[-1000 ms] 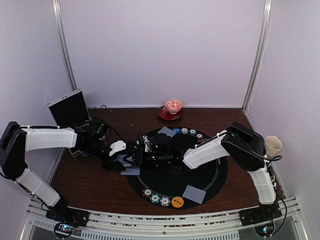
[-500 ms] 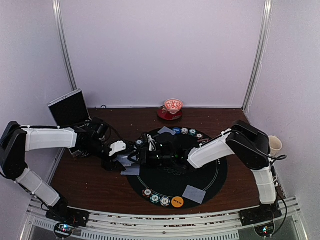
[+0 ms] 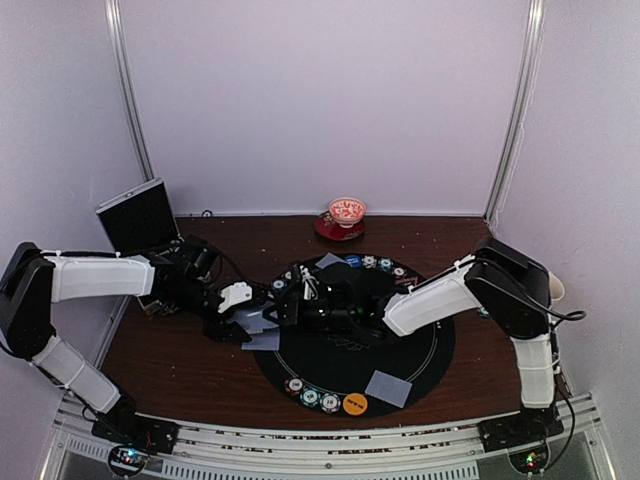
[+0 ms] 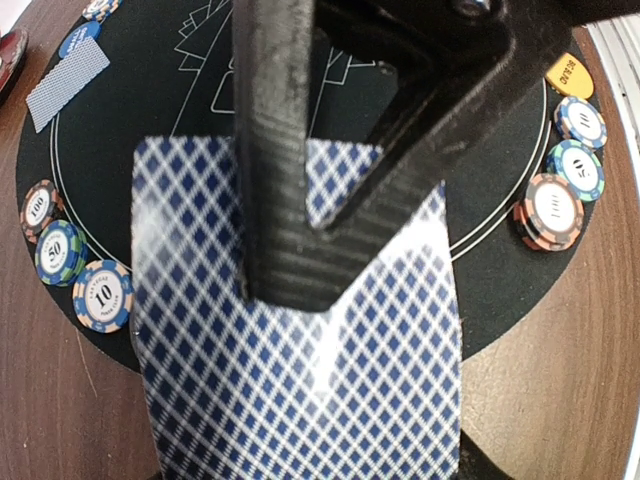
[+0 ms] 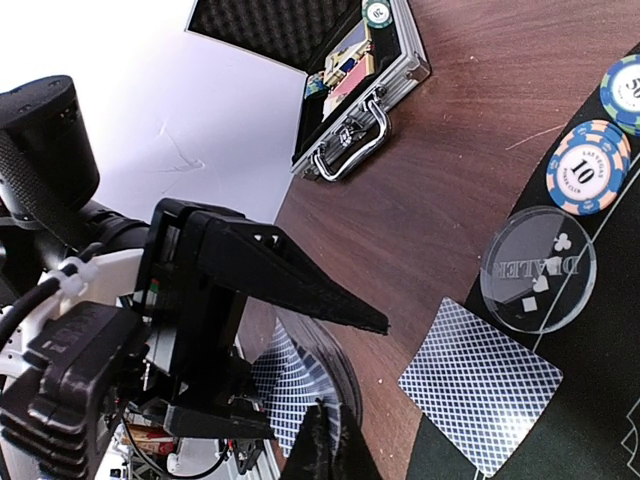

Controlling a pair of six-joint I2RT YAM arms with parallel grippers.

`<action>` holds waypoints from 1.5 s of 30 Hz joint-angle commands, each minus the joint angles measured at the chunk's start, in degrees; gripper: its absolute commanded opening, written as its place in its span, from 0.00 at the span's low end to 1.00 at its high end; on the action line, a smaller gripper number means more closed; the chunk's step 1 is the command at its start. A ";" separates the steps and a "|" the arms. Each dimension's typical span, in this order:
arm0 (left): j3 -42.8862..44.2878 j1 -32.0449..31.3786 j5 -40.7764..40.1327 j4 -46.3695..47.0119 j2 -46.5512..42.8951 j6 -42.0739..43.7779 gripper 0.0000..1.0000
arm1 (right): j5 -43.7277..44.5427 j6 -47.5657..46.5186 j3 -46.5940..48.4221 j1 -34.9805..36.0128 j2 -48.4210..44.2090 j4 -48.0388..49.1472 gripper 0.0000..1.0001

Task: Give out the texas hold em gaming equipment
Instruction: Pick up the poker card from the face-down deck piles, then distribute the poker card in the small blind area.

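Note:
My left gripper (image 3: 247, 320) is shut on a deck of blue-diamond-backed playing cards (image 4: 300, 380) just off the left edge of the black mat (image 3: 420, 350). My right gripper (image 5: 335, 440) reaches across from the right and is shut on the edge of the top card (image 5: 300, 385), which bows upward. Single cards lie on the mat at the back (image 3: 333, 263) and the front right (image 3: 388, 387), and one lies below the deck (image 3: 262, 341). Striped chips (image 3: 310, 396) and an orange disc (image 3: 354, 404) line the front rim. More chips (image 3: 376, 264) sit at the back.
An open silver chip case (image 3: 138, 215) stands at the back left. A red-and-white bowl on a saucer (image 3: 347, 212) sits at the back centre. A pale cup (image 3: 546, 290) is at the right wall. A clear dealer disc (image 5: 537, 268) lies beside a loose card (image 5: 480, 385).
My right gripper has eased slightly back to the right at the deck and closed its fingers on the top card. The left gripper has held the deck still.

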 commanded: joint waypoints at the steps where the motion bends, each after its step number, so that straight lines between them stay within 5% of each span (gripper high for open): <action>1: 0.26 -0.19 1.80 0.72 0.17 0.73 0.58 | 1.24 -0.50 -2.71 -0.42 -3.56 0.27 0.00; 21: 0.09 -0.26 1.67 0.97 -0.22 0.53 0.58 | 16.36 5.54 -17.28 -10.48 -13.27 7.73 0.00; 34: 0.17 -0.22 1.78 1.02 -0.26 0.59 0.58 | 22.86 9.02 -3.37 -19.06 -0.48 2.61 0.00; 45: 0.09 -0.20 2.06 1.00 -0.84 0.78 0.58 | 27.67 10.41 8.71 -19.53 7.94 -4.33 0.00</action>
